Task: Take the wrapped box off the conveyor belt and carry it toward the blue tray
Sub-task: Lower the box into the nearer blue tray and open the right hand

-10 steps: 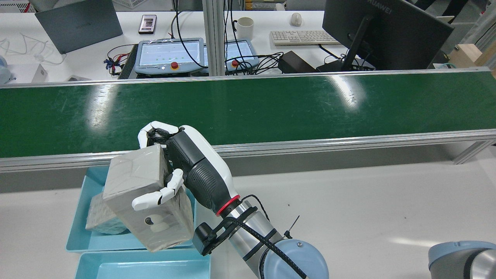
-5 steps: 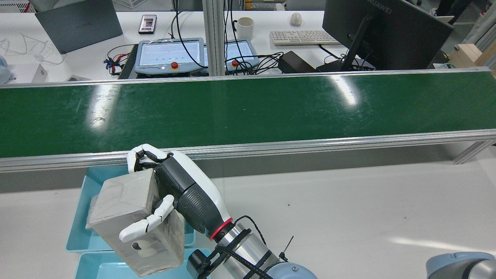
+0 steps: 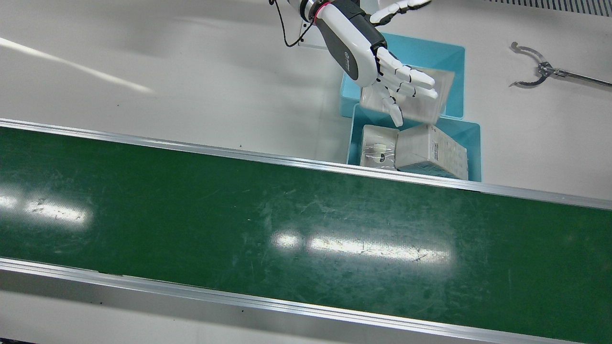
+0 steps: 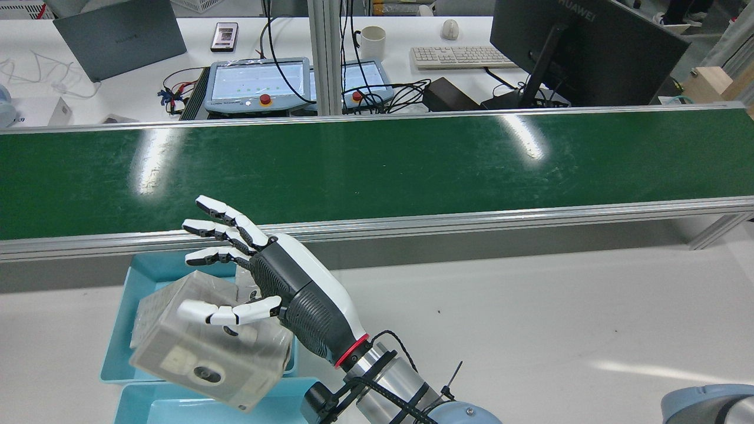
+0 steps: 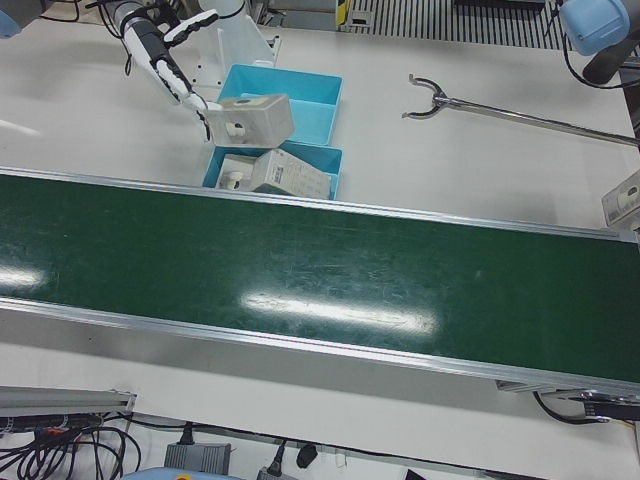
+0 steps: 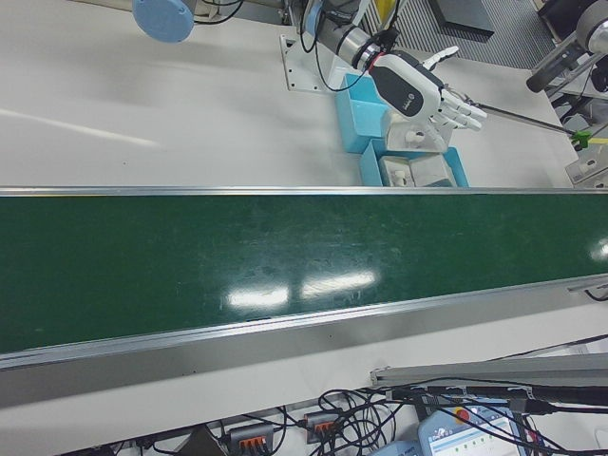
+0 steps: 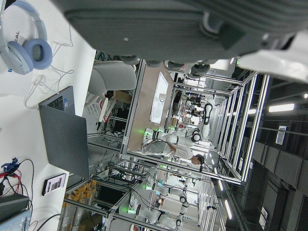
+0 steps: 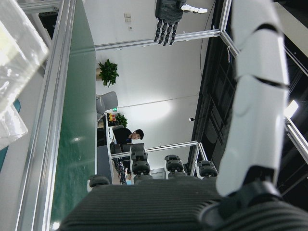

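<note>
Over the two blue trays, left side of the station: right hand point(image 4: 259, 282) spread wide, fingers point(image 4: 221, 232) straight and fanned apart, grasping nothing. Palm faces sideways, thumb uppermost.

Wrapped box point(image 4: 206, 347) sits just under the thumb, tilted, its outline blurred in the rear view. Cannot tell whether the thumb touches it. In the front view the box point(image 3: 420, 102) lies under the fingertips, over the edge where the two trays meet. In the left-front view it point(image 5: 255, 118) appears above the trays, one corner beside the fingertips of the right hand point(image 5: 180, 80).

Blue tray beside the conveyor belt point(image 3: 473, 143) holds two other wrapped boxes: a small one point(image 3: 380, 148) and a larger one point(image 3: 432, 150), touching. The second blue tray point(image 3: 454, 57) is behind it, away from the belt.

Conveyor belt point(image 3: 287, 215): green, glare patches only.

Tabletop point(image 3: 167, 71): a grabber tool point(image 3: 535, 71) lies well to the side of the trays.

Left hand point(image 8: 250, 110): seen in its own camera and the right hand's, nothing in it.
</note>
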Robot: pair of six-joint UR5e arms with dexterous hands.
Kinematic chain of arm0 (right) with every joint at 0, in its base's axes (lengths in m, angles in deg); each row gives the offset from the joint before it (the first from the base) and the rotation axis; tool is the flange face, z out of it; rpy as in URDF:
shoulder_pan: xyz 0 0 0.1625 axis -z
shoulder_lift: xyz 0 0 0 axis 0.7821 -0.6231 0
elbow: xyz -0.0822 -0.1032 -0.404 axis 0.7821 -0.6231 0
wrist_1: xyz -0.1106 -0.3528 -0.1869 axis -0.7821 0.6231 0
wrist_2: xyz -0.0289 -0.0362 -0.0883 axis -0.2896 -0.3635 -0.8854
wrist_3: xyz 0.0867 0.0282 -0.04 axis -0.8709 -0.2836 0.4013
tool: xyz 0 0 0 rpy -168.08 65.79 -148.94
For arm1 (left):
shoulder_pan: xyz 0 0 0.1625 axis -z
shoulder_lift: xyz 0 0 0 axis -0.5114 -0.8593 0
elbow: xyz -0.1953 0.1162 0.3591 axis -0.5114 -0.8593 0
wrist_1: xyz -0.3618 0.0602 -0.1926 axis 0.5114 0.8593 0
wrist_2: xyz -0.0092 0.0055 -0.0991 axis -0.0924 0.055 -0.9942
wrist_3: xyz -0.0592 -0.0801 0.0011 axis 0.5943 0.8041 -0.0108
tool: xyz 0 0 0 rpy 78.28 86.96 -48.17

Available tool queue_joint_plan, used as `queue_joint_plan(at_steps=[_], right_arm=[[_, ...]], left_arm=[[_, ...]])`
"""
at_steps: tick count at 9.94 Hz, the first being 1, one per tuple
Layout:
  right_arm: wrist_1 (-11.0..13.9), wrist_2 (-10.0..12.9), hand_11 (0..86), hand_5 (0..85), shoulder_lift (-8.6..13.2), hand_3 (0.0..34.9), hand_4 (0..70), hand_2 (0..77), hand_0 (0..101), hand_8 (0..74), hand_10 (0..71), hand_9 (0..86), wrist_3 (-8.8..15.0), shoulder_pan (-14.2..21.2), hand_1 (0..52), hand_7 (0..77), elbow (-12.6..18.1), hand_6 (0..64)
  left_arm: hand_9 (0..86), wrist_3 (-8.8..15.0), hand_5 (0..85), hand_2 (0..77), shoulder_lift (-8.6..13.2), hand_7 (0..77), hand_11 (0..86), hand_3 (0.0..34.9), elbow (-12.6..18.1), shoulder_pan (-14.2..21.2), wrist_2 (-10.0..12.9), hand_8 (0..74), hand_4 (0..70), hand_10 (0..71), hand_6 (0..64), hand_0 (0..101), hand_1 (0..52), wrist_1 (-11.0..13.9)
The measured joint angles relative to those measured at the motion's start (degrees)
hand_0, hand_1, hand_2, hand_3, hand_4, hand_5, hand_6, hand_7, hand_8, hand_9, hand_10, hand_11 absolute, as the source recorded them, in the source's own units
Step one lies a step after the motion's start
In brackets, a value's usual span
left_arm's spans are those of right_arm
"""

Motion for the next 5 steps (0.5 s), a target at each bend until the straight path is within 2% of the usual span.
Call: queue_joint_plan(at_steps=[1, 2, 3, 4, 5], right_arm=[[0.0, 0.1, 1.1, 3.8, -0.7, 19.9, 0.0, 13.1, 46, 12.0, 0.0, 16.4, -0.3, -0.5, 18.5, 2.7, 0.7, 0.0], [0.0, 0.1, 1.1, 1.6, -1.1, 26.7, 0.0, 10.9, 46, 0.0, 0.0, 1.6, -0.8, -1.0, 14.2, 6.5, 1.1, 0.0], [0.0, 0.1, 1.1, 1.6, -1.4, 26.7, 0.0, 10.9, 46, 0.0, 0.0, 1.6, -1.2, -1.3, 14.2, 6.5, 1.5, 0.0], [0.1, 0.0, 1.1, 1.6, -2.1, 29.7, 0.0, 14.7, 46, 0.0, 0.0, 1.6, -1.5, -1.5, 10.9, 6.5, 2.5, 0.0], [0.3, -0.1, 1.1, 1.6, -3.5, 29.7, 0.0, 14.7, 46, 0.0, 0.0, 1.6, -1.7, -1.8, 10.9, 6.5, 4.1, 0.0]], left_arm=[[0.0, 0.0, 1.1, 0.5, 0.0, 0.0, 0.0, 0.0, 0.0, 0.0, 0.0, 0.0, 0.0, 0.0, 0.0, 0, 0.0, 0.0], [0.0, 0.0, 1.1, 0.5, 0.0, 0.0, 0.0, 0.0, 0.0, 0.0, 0.0, 0.0, 0.0, 0.0, 0.0, 0, 0.0, 0.0], [0.0, 0.0, 1.1, 0.5, 0.0, 0.5, 0.0, 0.0, 0.0, 0.0, 0.0, 0.0, 0.0, 0.5, 0.0, 0, 0.0, 0.0], [0.0, 0.0, 1.1, 0.5, 0.0, 0.0, 0.0, 0.0, 0.0, 0.0, 0.0, 0.0, 0.0, 0.5, 0.0, 0, 0.0, 0.0], [0.0, 0.0, 1.1, 0.5, 0.0, 0.0, 0.0, 0.0, 0.0, 0.0, 0.0, 0.0, 0.0, 0.0, 0.0, 0, 0.0, 0.0]])
